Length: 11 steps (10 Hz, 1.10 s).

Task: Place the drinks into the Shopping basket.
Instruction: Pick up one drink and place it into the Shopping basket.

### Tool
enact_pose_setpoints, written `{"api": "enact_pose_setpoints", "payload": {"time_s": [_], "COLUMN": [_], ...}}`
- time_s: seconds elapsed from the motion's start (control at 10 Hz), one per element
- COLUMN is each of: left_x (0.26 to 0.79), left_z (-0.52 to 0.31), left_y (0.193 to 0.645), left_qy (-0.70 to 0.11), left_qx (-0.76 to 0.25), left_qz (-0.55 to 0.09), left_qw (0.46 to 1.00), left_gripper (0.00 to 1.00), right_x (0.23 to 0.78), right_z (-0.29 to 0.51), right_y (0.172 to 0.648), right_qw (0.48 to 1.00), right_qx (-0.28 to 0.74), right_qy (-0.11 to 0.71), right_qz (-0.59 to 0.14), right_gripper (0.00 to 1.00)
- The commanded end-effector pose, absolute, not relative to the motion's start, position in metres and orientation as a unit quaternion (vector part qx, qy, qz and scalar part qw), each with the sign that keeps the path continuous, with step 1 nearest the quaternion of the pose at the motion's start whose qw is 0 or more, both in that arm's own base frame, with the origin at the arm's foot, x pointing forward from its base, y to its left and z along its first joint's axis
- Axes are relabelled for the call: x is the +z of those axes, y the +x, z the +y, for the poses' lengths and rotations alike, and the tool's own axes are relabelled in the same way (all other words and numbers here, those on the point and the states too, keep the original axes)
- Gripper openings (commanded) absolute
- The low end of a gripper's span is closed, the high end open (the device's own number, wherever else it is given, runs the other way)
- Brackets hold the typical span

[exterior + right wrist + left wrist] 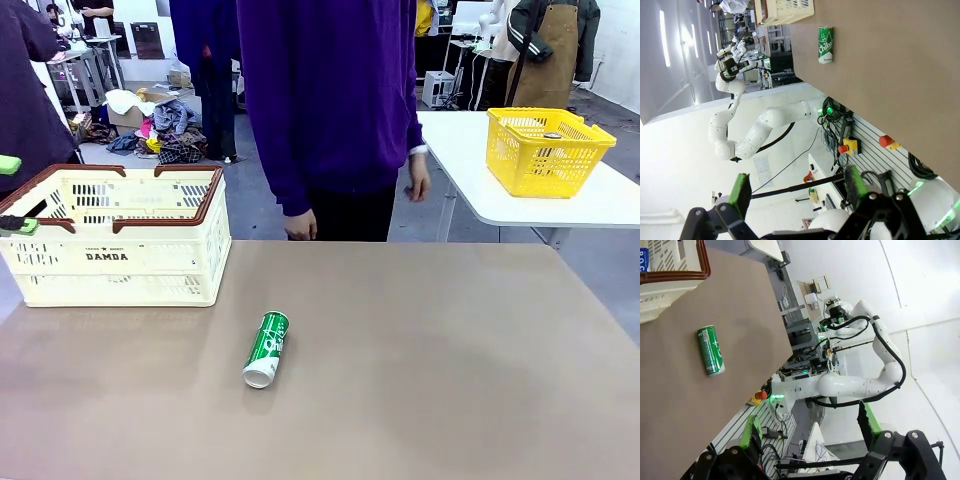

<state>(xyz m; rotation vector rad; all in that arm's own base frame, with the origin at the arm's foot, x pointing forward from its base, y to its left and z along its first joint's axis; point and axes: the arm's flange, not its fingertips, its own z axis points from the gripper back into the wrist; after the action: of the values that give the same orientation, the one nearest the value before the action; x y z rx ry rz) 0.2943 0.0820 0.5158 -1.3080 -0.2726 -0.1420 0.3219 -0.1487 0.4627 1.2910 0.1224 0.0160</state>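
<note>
A green drink can [266,349] with white lettering lies on its side on the brown table, right of and nearer me than the Shopping basket. In the left wrist view the can [710,350] is well beyond the fingers; in the right wrist view the can [825,45] is also far off. The cream Shopping basket [120,235] with a brown rim stands at the table's far left. Something blue and white [644,260] shows inside the basket [675,276]. My left gripper [12,195] is at the picture's left edge by the basket, open [810,430] and holding nothing. My right gripper [799,189] is open, off the table.
A person in a purple sweater [330,100] stands at the far edge, hands down. A yellow mesh basket [545,150] sits on a separate white table [560,205] at the back right. Bare tabletop [450,360] spreads right of the can.
</note>
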Motion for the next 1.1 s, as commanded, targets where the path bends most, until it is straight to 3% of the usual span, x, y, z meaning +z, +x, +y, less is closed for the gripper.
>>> {"api": "enact_pose_setpoints", "payload": {"time_s": [0.0,0.6,0.8,1.0], "left_x": [0.520,0.516,0.535,0.531], "left_z": [0.081,0.082,-0.009,-0.118], "left_y": [0.294,0.294,0.290,0.283], "left_qy": [-0.613,-0.606,-0.560,-0.453], "left_qx": [-0.066,-0.065,-0.061,-0.098], "left_qz": [-0.129,-0.127,-0.082,-0.020], "left_qw": [0.777,0.783,0.822,0.886], "left_gripper": [1.00,1.00,1.00,1.00], "right_x": [0.467,0.467,0.467,0.467], "right_z": [-0.149,-0.149,-0.149,-0.149], "right_y": [0.320,0.320,0.320,0.320], "right_qw": [0.797,0.797,0.797,0.797], "right_qx": [0.004,0.004,0.004,0.004], "right_qy": [0.601,0.601,0.601,0.601], "right_qz": [0.063,0.063,0.063,0.063], "right_gripper": [1.00,1.00,1.00,1.00]}}
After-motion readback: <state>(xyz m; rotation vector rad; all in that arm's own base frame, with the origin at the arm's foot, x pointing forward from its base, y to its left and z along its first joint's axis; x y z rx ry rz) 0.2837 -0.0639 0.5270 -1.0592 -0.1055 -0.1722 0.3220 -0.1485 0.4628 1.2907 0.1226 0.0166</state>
